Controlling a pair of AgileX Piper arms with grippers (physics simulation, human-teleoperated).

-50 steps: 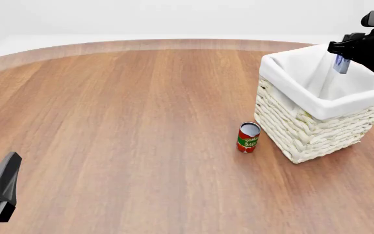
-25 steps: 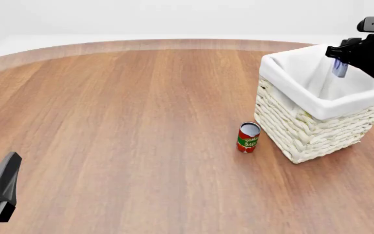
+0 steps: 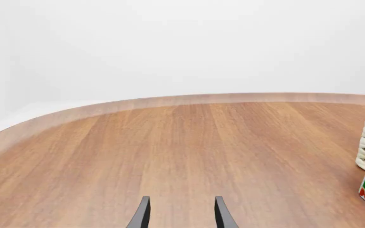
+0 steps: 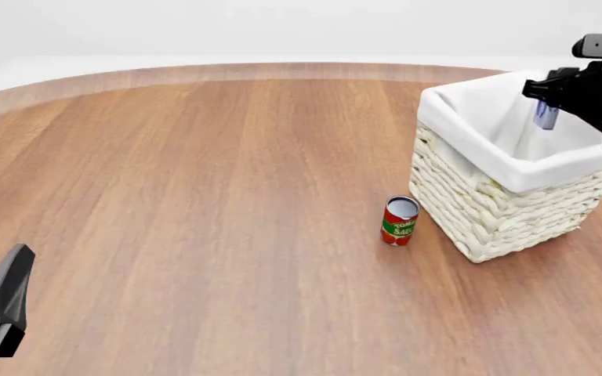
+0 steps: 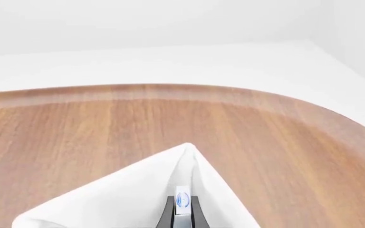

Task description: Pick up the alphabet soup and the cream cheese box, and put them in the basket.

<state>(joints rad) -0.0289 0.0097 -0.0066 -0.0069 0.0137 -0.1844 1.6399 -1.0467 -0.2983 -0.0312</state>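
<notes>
Over the basket (image 4: 510, 168), unmoved beside the tomato can (image 4: 398, 221), the right gripper (image 4: 545, 110) is drifting slightly leftward, clamping the box (image 4: 544, 114) above the lining, while the left gripper (image 3: 181, 216) (fingers parted, holding nothing) is staying low.

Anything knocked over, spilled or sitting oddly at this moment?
Nothing stands out. The tomato sauce can stands upright on the table beside the basket, which sits level. The right gripper holds the cream cheese box on edge over the basket; the left gripper is open and empty.
</notes>
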